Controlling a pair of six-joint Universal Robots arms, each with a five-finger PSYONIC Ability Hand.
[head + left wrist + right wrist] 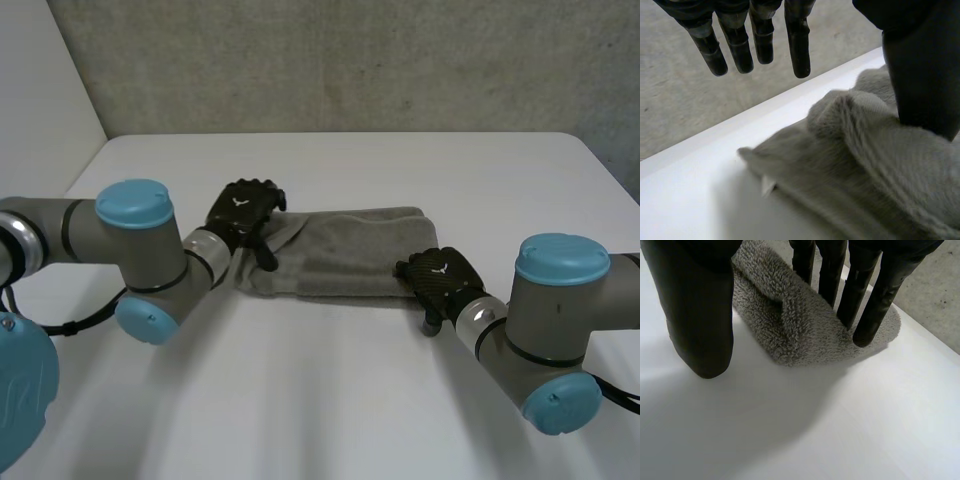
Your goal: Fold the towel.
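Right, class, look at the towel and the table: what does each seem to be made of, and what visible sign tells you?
Towel: grey terry cloth, probably cotton, matte; its surface is a fuzzy looped pile and it slumps in soft folds.
Table: a hard, smooth white top with no grain or texture showing; possibly laminate or painted board, but the look leaves that open.

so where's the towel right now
In the head view the grey towel lies as a long folded strip in the middle of the white table, its left end at the left hand, its right end at the right hand.
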